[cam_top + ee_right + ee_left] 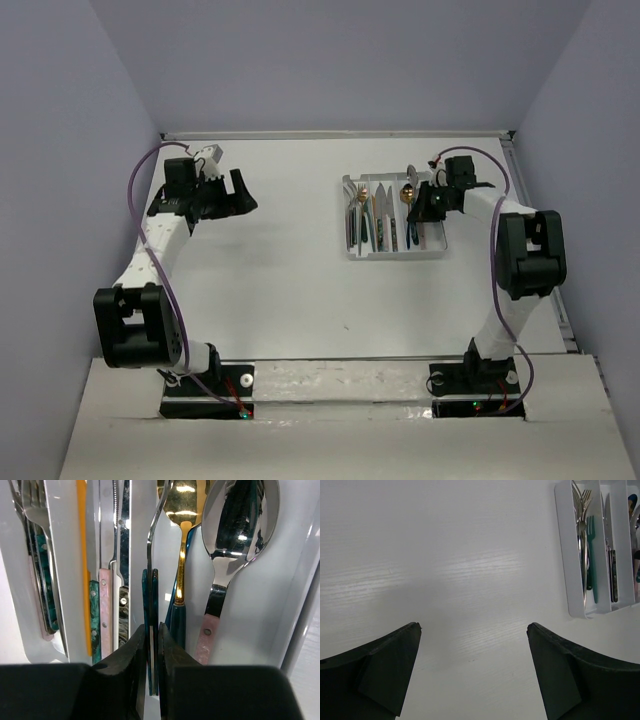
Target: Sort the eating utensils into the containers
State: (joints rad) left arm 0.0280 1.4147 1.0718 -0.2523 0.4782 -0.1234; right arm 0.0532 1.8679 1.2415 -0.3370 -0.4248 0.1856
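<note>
The white three-compartment tray lies at the back right of the table, with several utensils in it. My right gripper is over the tray's right compartment, shut on the teal handle of a silver utensil seen edge-on between the fingertips. In that compartment lie a gold spoon with a teal handle and a silver spoon with a pink handle. Knives fill the middle compartment and forks the left one. My left gripper is open and empty over bare table at the back left.
The tray's near left corner shows in the left wrist view, with forks and a teal fork in it. The table is walled at the back and on both sides. The right arm's purple cable loops beside the tray.
</note>
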